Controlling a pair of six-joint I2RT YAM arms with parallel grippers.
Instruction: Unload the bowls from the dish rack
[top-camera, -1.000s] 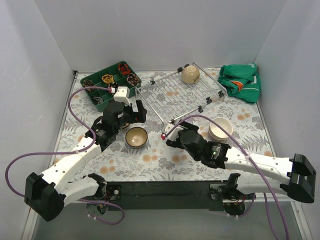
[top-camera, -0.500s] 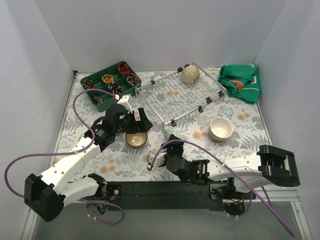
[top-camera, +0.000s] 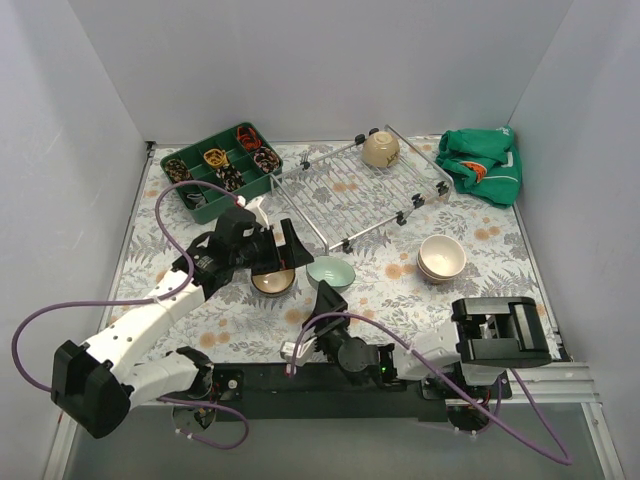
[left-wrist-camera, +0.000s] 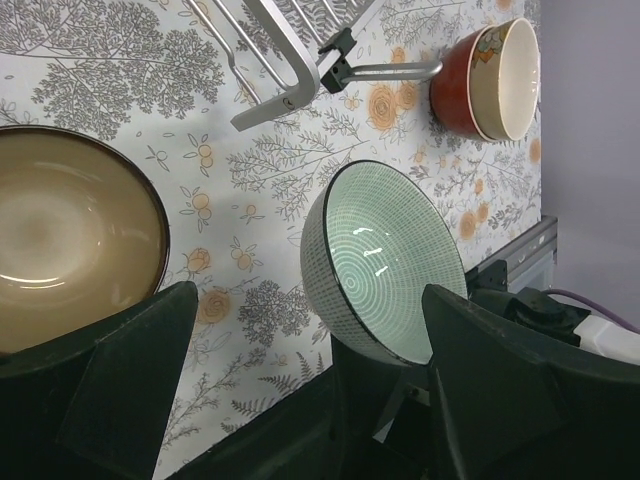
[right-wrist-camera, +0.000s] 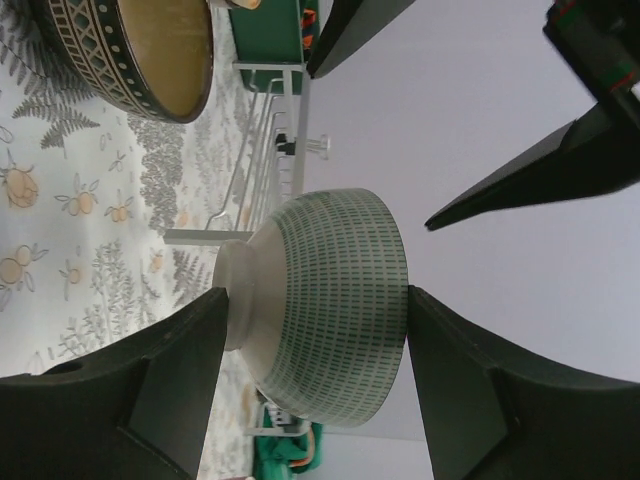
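My right gripper (top-camera: 329, 292) is shut on the pale mint-green bowl (top-camera: 330, 272), one finger at its foot and one at its rim, as the right wrist view shows (right-wrist-camera: 320, 310). It holds the bowl just right of the dark brown bowl (top-camera: 272, 279), which sits on the table. My left gripper (top-camera: 275, 254) is open and empty above the two; its wrist view shows the brown bowl (left-wrist-camera: 70, 250) and the mint-green bowl (left-wrist-camera: 390, 265) between its fingers (left-wrist-camera: 135, 390). A beige bowl (top-camera: 380, 149) stands in the silver dish rack (top-camera: 345, 195).
A stack of a beige bowl in a red one (top-camera: 441, 257) sits right of the rack, also in the left wrist view (left-wrist-camera: 490, 75). A green compartment tray (top-camera: 200, 200) is at the back left. A green cloth (top-camera: 482, 163) lies at the back right.
My right arm has folded back toward the near edge and carried the mint-green bowl from the rack's front corner to beside the brown bowl. My left gripper has shifted right.
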